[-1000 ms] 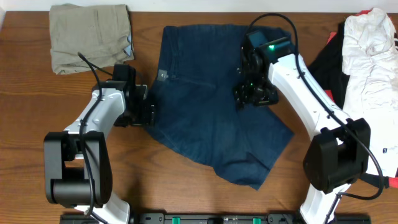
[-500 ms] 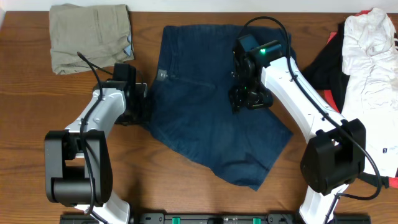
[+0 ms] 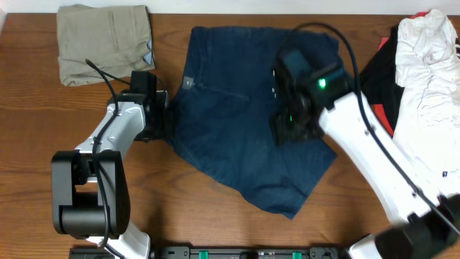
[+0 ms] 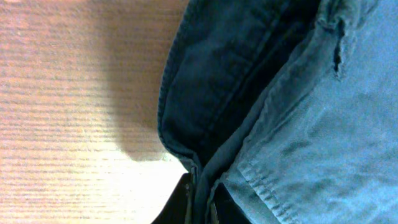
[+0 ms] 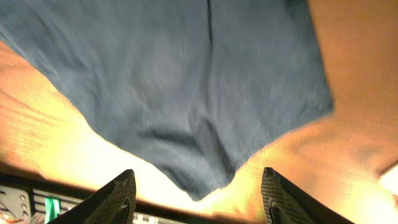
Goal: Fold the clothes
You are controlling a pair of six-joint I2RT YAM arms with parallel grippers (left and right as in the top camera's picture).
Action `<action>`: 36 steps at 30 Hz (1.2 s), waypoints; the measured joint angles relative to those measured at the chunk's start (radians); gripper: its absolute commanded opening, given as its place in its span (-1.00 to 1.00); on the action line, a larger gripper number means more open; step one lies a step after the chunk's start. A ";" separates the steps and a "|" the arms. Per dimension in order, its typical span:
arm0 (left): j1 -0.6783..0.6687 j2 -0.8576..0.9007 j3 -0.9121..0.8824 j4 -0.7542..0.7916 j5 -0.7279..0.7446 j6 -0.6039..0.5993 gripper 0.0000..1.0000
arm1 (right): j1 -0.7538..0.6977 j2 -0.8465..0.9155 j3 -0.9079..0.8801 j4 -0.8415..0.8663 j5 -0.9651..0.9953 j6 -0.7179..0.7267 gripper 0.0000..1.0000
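Robot arms at work on a wooden table: the left gripper (image 3: 161, 119) is biting down hard on the left-hand edge of the dark navy shorts (image 3: 230, 144). Its black fingers (image 4: 178, 208) are closing on a seamed fold of blue cloth, which is running straight down between them in the wrist view. That view is so close that it is hard to say whether the pinched edge is lying on the wood or is raised a little off it. A dark shadow is falling on the table (image 3: 29, 158) just beside the edge.

Across the garment, the right gripper (image 3: 293, 126) is hovering over the right half of the shorts. Its two fingers (image 5: 119, 198) are standing wide apart and gripping nothing. Its wrist camera, blurred, is looking down on one broad leg of the shorts, with the bottom corner of the hem pointing toward the gripper and bare wood glowing on either side.

The shorts are lying spread flat in the middle of the table. The waistband is sitting along the left side, and the legs are pointing to the right, one along the far side and the other slanting down toward the robot's side.

A folded khaki garment (image 3: 104, 39) is resting at the far left corner, apart from the shorts and beyond the left arm. A heap of white, black and red clothes (image 3: 428, 57) is piling up at the far right edge, beyond the white right arm.
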 measured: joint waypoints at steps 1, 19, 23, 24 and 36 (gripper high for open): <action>0.000 0.000 0.000 0.001 -0.001 -0.001 -0.88 | 0.010 -0.024 -0.059 0.006 -0.002 0.029 0.24; 0.000 0.000 0.000 0.002 -0.003 -0.051 -0.88 | 0.159 -0.042 -0.635 0.185 -0.190 0.382 -0.15; 0.000 0.000 0.000 0.002 -0.003 -0.052 -0.87 | 0.195 -0.042 -0.703 0.292 -0.206 0.399 -0.16; 0.000 0.000 0.000 0.002 -0.003 -0.052 -0.88 | 0.195 -0.042 -0.713 0.314 -0.203 0.402 -0.15; 0.000 0.000 0.000 0.000 -0.003 -0.052 -0.88 | 0.195 -0.042 -0.791 0.478 -0.092 0.455 -0.95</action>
